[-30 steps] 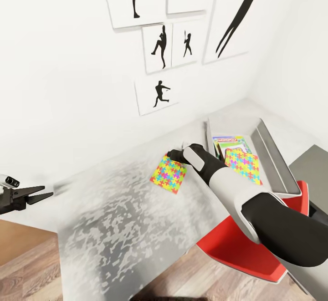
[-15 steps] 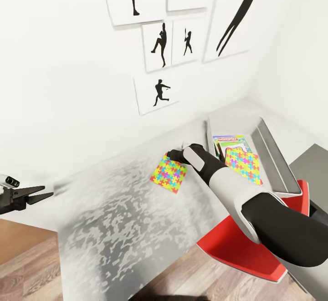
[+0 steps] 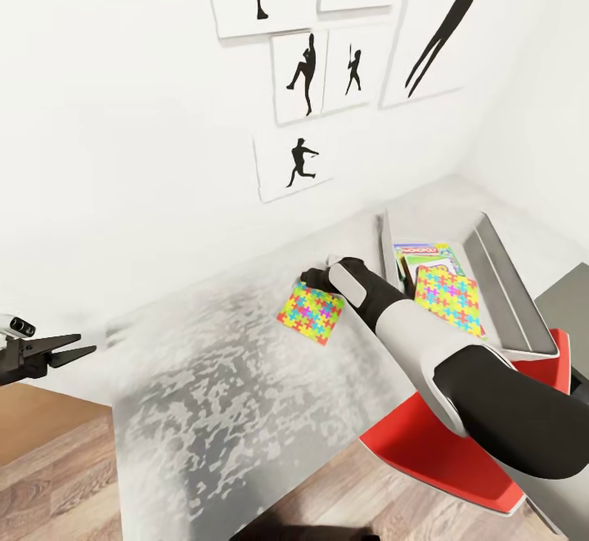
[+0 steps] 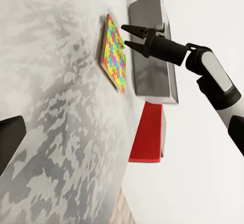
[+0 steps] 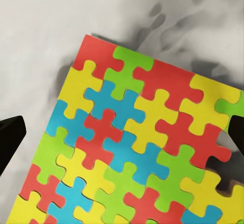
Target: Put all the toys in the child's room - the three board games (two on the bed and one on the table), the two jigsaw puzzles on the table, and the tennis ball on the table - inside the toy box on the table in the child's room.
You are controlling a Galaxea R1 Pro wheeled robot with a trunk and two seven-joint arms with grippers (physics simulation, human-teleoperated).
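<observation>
- The head view looks down from above at the table, with the wall beyond at 12 o'clock.
- The left wrist view looks along the tabletop from far off.
- The right wrist view sits close above the jigsaw puzzle, which shows in all three views.

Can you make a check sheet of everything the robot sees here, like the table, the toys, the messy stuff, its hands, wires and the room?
Surface: pale grey table, mottled.
Job's things: one jigsaw puzzle lies flat on the table beside the toy box; second jigsaw puzzle is inside the box, on top of a board game.
Clutter: nothing seen.
Grippers: right gripper open, poised just above the table puzzle, not holding it; left gripper open, empty, off to the side.
Cables: nothing seen.
Surroundings: white wall with black silhouette pictures, red chair, wood floor.
</observation>
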